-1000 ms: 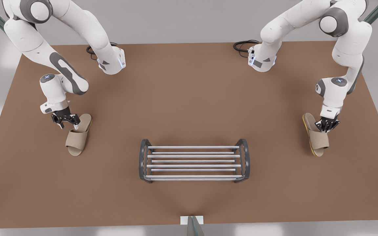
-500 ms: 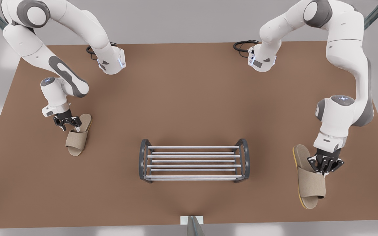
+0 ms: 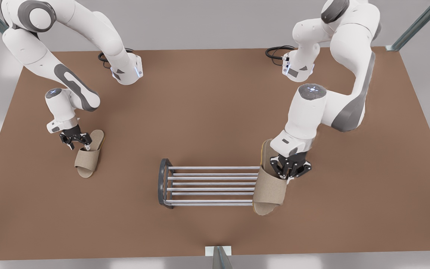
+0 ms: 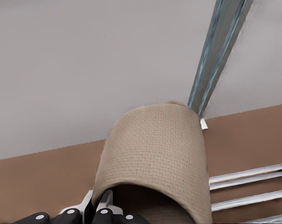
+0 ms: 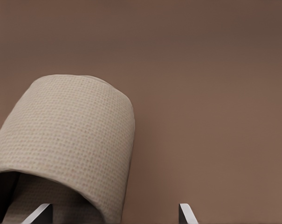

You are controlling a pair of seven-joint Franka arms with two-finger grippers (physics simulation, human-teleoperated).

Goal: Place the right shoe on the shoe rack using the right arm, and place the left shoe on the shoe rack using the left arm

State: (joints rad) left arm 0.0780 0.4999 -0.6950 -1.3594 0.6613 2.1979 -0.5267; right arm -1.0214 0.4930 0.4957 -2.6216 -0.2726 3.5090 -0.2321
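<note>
The left shoe point(image 3: 269, 186), a beige slipper, hangs over the end of the shoe rack point(image 3: 207, 185) on the front view's right and hides that end frame. My left gripper point(image 3: 289, 169) is shut on its side edge at the strap's opening. In the left wrist view the strap point(image 4: 154, 154) rises above the fingers point(image 4: 103, 210), with rack bars point(image 4: 252, 175) beside it. The right shoe point(image 3: 88, 158) lies flat on the table at the front view's left. My right gripper point(image 3: 76, 140) is open at its heel side. In the right wrist view its fingertips point(image 5: 40, 212) straddle the edge of the slipper point(image 5: 71, 135).
The brown table point(image 3: 215, 112) has wide bare room around the rack. Black cables point(image 3: 278, 50) lie by the arm bases at the back. A metal post point(image 3: 218, 256) stands at the front edge, and shows as a grey post point(image 4: 220, 51) in the left wrist view.
My left gripper lifted its slipper off the table at the front view's right and carried it to the rack's end. My right gripper sank slightly at its slipper, which stayed put.
</note>
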